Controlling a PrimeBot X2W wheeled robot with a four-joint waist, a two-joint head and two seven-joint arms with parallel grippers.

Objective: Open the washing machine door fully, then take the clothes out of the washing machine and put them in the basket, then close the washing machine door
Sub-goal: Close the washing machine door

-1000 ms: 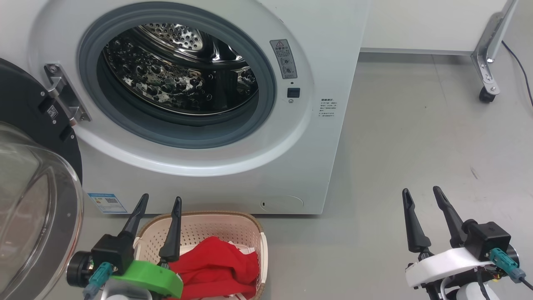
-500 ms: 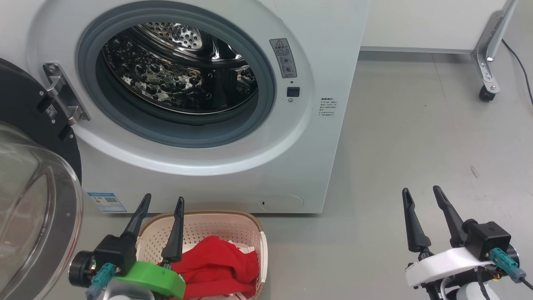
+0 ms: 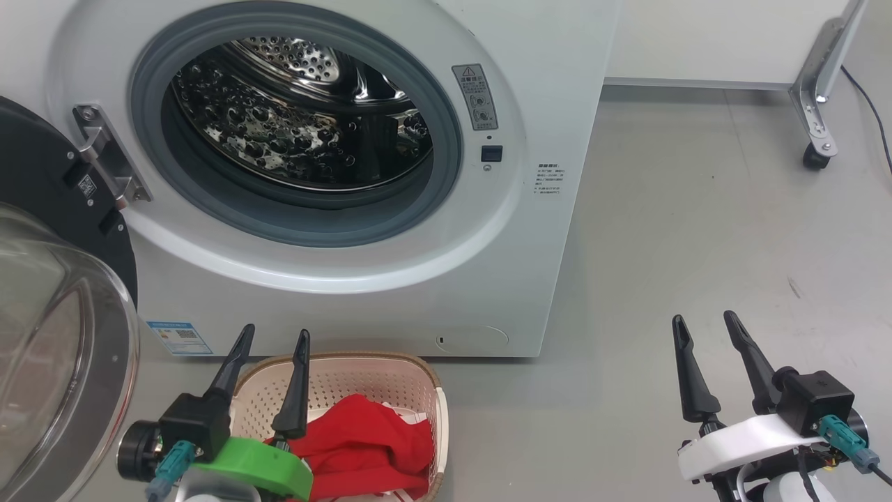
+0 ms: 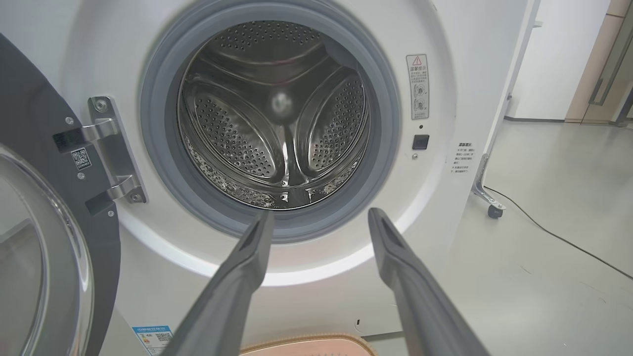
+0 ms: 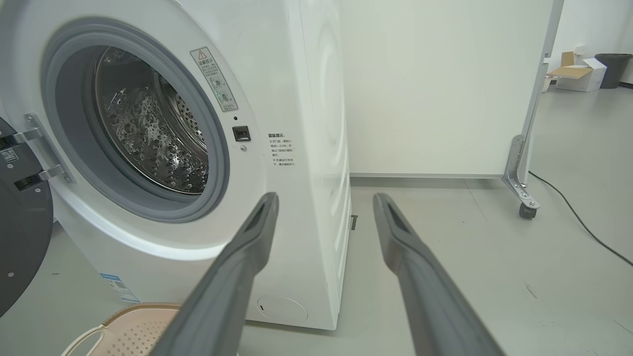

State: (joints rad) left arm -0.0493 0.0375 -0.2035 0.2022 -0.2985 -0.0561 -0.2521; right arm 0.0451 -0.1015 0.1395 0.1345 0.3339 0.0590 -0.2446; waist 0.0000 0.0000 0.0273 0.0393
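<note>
The washing machine door (image 3: 49, 293) hangs swung wide along the left edge of the head view, its black rim and glass bowl standing clear of the round opening. The washing machine (image 3: 529, 230) takes up the upper left and middle of that frame. Inside the grey gasket (image 3: 446, 167), the steel drum (image 3: 293, 132) shows its perforated wall.

To the right of the machine there is a broad stretch of open grey floor (image 3: 697, 230), running to a white panel on a metal leg with a caster (image 3: 814, 157) at the upper right.

The basket (image 3: 348, 380) sits on the floor at the bottom, left of centre, just in front of the machine's lower edge. The red clothes (image 3: 362, 439) are heaped in it.

The left gripper (image 3: 275, 331) is at the lower left with its fingers spread and nothing between them. One finger crosses the basket's back rim in the picture, and the red cloth lies just to its right; I cannot tell whether they touch.

The right gripper (image 3: 704, 318) is at the lower right over the floor, also spread and empty, well apart from the basket.

In the left wrist view the fingers point at the lower gasket.
</note>
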